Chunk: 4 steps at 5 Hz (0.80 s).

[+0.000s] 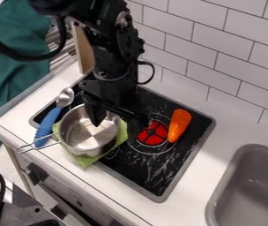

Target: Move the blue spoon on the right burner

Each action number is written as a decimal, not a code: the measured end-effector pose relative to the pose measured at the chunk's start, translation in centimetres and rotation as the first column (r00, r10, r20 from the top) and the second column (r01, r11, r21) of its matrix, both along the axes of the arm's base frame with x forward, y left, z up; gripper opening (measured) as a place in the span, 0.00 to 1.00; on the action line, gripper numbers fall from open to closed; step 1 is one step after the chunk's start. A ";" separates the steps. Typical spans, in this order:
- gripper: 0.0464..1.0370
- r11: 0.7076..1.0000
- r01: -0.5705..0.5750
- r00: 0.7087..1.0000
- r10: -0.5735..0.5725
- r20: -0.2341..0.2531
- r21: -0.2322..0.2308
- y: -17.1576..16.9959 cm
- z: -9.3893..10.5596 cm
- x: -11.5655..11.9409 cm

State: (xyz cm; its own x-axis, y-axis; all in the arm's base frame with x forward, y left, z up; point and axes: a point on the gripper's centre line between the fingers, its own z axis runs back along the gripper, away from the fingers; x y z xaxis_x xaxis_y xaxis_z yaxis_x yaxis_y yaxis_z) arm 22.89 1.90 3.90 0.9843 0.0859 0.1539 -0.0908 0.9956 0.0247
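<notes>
1 blue spoon with a shiny metal bowl lies across the left edge of a black stovetop, left of a pot, its bowl at the far end. The right burner, red at its center and ringed in white, sits farther right.

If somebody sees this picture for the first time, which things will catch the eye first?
Probably the eye falls first on the black robot arm, coming from the top, with its pincer open near the metal pot. Next come the orange carrot and the red burner beside it. The blue spoon also stands out, left of the pot.
</notes>
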 end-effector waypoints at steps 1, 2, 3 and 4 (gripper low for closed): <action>0.97 1.000 -0.003 1.000 0.003 -0.020 -0.008 -0.1 -0.4 -0.3; 0.97 0.997 -0.058 0.998 0.058 -0.004 -0.055 2.8 -0.3 -0.5; 0.97 0.983 -0.153 0.988 0.154 0.007 -0.097 7.3 -0.1 0.2; 0.97 0.965 -0.247 0.969 0.248 0.002 -0.087 11.6 0.1 0.2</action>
